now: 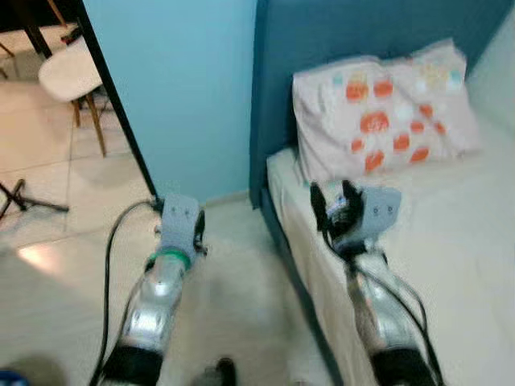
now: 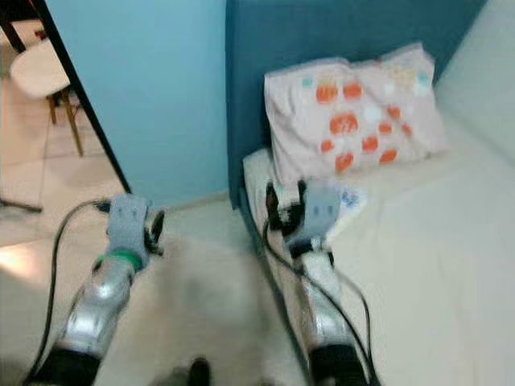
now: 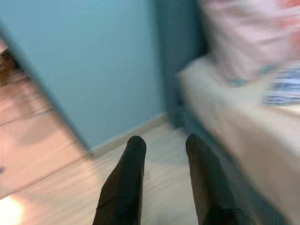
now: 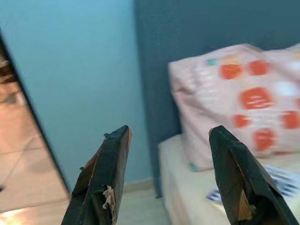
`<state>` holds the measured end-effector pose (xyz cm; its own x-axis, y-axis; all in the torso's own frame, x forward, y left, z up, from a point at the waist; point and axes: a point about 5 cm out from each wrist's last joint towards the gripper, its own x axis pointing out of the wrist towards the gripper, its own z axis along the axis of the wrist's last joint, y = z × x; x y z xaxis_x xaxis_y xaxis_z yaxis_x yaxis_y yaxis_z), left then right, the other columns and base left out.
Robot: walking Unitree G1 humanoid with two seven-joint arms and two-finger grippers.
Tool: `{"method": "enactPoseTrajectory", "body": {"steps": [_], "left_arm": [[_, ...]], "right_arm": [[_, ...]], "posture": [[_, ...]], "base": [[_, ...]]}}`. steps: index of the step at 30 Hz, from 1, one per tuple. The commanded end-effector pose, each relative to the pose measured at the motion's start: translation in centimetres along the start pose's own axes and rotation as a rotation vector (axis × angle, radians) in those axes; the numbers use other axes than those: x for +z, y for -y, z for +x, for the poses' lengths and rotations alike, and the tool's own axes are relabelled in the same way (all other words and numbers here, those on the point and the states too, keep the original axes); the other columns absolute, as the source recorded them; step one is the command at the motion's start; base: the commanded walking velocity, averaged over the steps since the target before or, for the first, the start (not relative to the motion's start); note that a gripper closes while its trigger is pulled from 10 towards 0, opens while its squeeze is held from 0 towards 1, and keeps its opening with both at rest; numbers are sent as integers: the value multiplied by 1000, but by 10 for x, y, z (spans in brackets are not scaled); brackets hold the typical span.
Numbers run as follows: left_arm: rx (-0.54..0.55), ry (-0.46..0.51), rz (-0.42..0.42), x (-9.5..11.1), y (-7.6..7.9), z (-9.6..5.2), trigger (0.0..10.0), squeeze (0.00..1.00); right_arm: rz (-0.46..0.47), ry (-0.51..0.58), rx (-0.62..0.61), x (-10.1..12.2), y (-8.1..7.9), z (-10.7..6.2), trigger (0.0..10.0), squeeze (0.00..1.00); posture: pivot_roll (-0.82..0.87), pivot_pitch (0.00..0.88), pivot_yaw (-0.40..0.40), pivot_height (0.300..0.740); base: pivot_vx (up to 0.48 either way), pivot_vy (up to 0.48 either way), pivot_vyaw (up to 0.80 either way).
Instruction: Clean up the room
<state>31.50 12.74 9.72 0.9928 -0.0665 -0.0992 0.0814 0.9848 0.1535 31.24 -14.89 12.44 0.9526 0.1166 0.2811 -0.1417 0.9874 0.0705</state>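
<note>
Both hands are open; the right hand faces the pillow, the left hand [image 3: 161,159] the wall and floor by the bed.

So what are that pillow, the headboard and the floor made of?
The pillow looks like soft printed cotton, matte and creased, with orange spots. The headboard seems matte blue fabric or paint; blur leaves it open. The floor looks like glossy pale tile, with grout lines and a glare patch.
</note>
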Motion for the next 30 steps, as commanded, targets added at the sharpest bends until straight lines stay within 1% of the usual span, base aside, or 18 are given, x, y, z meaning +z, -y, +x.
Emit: {"method": "enactPoseTrajectory", "body": {"steps": [1, 7, 9, 15, 30], "left_arm": [[8, -22, 8, -7, -3, -2, 10000, 0], [6, -24, 10, -8, -2, -2, 10000, 0], [7, -27, -2, -9, -2, -2, 10000, 0], [-23, -37, -3, -10, 0, -2, 10000, 0], [-26, -33, -26, -8, 2, 0, 10000, 0]], "right_arm": [[4, -27, -1, -5, -1, -3, 10000, 0], [-4, -46, -4, -8, 0, -4, 10000, 0], [3, -57, -6, -10, 0, -5, 10000, 0], [23, -78, -19, -13, 1, -5, 10000, 0], [31, -86, -33, -14, 5, -5, 10000, 0]], "posture": [[-4, 31, 24, 730], [-4, 31, 25, 730], [-4, 32, 26, 730], [-3, 31, 25, 730], [-5, 28, 29, 730]], "base": [[-368, 0, 0], [-368, 0, 0], [-289, 0, 0], [0, 0, -725], [0, 0, -798]]}}
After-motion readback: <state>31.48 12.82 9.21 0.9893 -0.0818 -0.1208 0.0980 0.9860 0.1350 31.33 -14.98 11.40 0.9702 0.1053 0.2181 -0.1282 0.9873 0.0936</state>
